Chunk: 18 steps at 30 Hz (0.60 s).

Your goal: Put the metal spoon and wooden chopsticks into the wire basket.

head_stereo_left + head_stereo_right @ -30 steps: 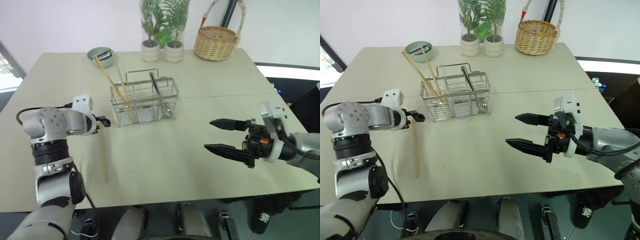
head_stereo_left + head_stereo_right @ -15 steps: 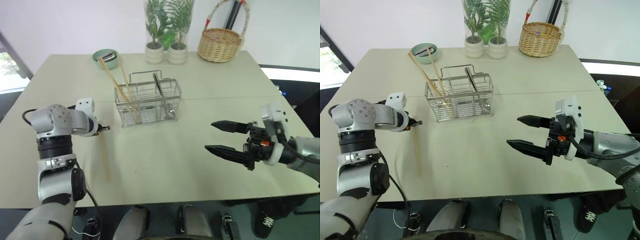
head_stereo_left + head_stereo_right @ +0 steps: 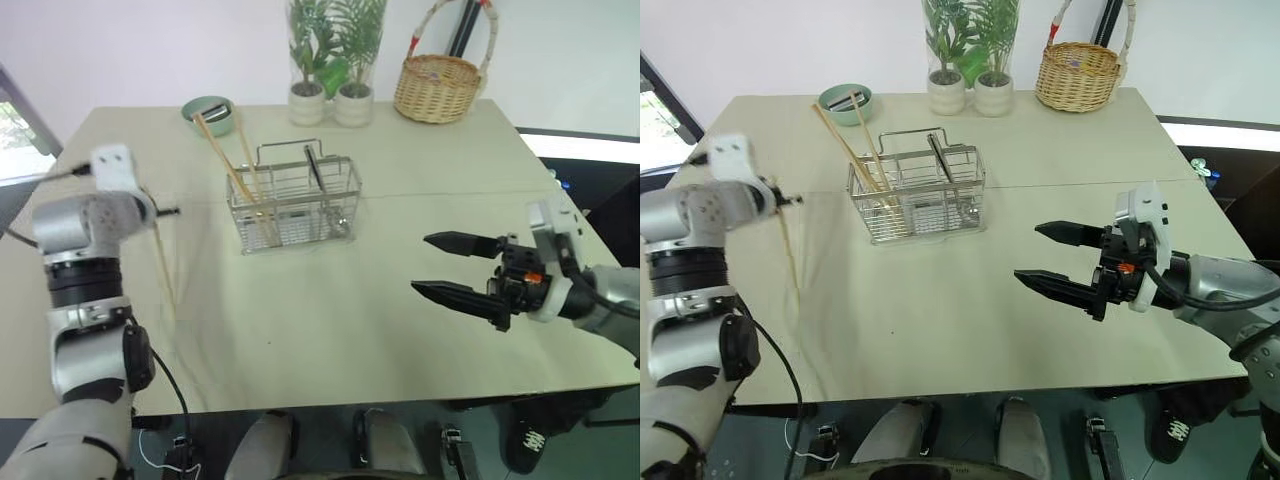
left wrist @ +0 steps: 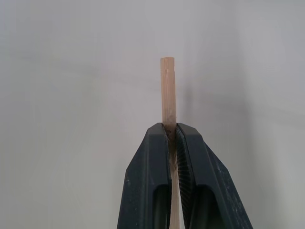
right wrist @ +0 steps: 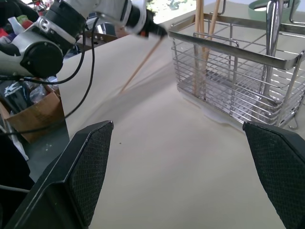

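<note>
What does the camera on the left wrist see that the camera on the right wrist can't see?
Left wrist camera alone: the left pincer from close up, squeezed shut on a chopstick, whose blunt end pokes out past the tips. Right wrist camera alone: the wire basket with two chopsticks and a spoon standing in it, the table, and the right pincer wide open. Both show the left pincer holding that chopstick.

Wire basket [image 3: 292,205] mid-table [image 3: 400,310]; wicker basket [image 3: 434,88] behind, right.
</note>
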Tool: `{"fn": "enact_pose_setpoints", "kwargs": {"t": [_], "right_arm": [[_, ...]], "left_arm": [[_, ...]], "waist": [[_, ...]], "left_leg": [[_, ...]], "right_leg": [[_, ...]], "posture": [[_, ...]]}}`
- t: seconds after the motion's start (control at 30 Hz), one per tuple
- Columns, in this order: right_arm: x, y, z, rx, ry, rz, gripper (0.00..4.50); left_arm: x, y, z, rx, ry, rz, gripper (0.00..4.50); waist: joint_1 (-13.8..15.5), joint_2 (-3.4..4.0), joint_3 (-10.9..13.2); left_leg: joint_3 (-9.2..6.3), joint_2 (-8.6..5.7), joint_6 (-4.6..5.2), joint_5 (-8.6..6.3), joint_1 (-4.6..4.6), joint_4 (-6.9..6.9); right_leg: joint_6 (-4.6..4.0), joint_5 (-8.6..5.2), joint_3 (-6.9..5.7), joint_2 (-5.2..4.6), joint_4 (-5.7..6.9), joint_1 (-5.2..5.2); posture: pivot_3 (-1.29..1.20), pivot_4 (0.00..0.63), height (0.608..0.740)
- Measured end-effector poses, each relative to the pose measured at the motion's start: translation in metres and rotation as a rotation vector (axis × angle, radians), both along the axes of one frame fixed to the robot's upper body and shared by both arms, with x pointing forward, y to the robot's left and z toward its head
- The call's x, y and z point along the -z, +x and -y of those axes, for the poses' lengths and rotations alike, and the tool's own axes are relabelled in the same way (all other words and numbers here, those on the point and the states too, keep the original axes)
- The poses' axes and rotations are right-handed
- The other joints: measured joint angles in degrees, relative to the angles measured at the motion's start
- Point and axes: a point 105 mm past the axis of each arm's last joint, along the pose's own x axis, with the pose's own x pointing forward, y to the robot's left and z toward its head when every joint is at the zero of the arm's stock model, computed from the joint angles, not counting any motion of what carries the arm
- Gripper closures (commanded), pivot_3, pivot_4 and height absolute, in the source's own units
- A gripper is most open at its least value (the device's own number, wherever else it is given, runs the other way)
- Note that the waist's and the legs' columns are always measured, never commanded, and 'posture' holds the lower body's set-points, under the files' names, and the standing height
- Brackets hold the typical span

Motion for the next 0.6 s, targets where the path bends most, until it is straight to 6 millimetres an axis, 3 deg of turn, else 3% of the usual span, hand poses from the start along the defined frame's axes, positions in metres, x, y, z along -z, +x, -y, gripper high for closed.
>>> {"fn": "enact_pose_setpoints", "kwargs": {"t": [0.13,0.2,0.3,0.4,0.5,0.6], "right_arm": [[-0.004,0.003,-0.001,-0.015,-0.003,0.009,0.00],[-0.005,0.003,-0.002,-0.022,-0.007,0.012,0.00],[-0.004,0.005,-0.003,-0.028,-0.012,0.013,0.00],[-0.003,0.007,-0.002,-0.017,-0.019,0.013,0.00],[0.001,0.009,-0.002,-0.003,-0.019,0.015,0.00],[0.003,0.009,-0.003,0.009,-0.006,0.010,0.00]], "left_arm": [[-0.074,-0.001,-0.010,0.015,-0.064,0.406,4.47],[-0.107,-0.007,0.000,0.087,-0.120,0.577,4.47],[-0.140,-0.014,0.019,0.202,-0.221,0.733,4.47],[-0.178,-0.029,0.039,0.322,-0.174,0.847,4.47],[-0.197,-0.039,0.063,0.440,-0.160,0.897,4.47],[-0.196,-0.040,0.102,0.591,-0.103,0.877,4.47]], "waist": [[0.16,-0.07,0.00],[0.15,-0.11,-0.01],[-0.02,-0.19,0.04],[-0.19,-0.21,0.06],[-0.16,-0.20,0.05],[0.09,-0.21,0.06]], "left_leg": [[0.01,-0.07,0.01,0.00,-0.03,0.02],[0.01,-0.15,0.02,-0.01,-0.02,0.04],[0.00,-0.19,0.05,-0.01,-0.03,0.06],[0.04,-0.20,0.05,-0.01,0.01,0.04],[0.03,-0.19,0.05,-0.01,0.05,0.03],[-0.04,-0.22,0.07,0.00,0.04,0.09]], "right_leg": [[0.01,0.01,-0.02,-0.12,-0.05,0.04],[0.06,0.04,-0.03,-0.15,-0.05,0.07],[0.12,0.07,-0.03,-0.14,-0.05,0.07],[0.12,0.07,-0.02,-0.11,-0.02,0.07],[0.13,0.07,-0.02,-0.09,0.01,0.09],[0.15,0.09,-0.02,-0.06,0.01,0.17]], "posture": [[0.00,0.150,0.700],[0.00,0.150,0.700],[0.00,0.150,0.700],[0.00,0.150,0.700],[0.00,0.150,0.700],[0.00,0.150,0.700]]}}
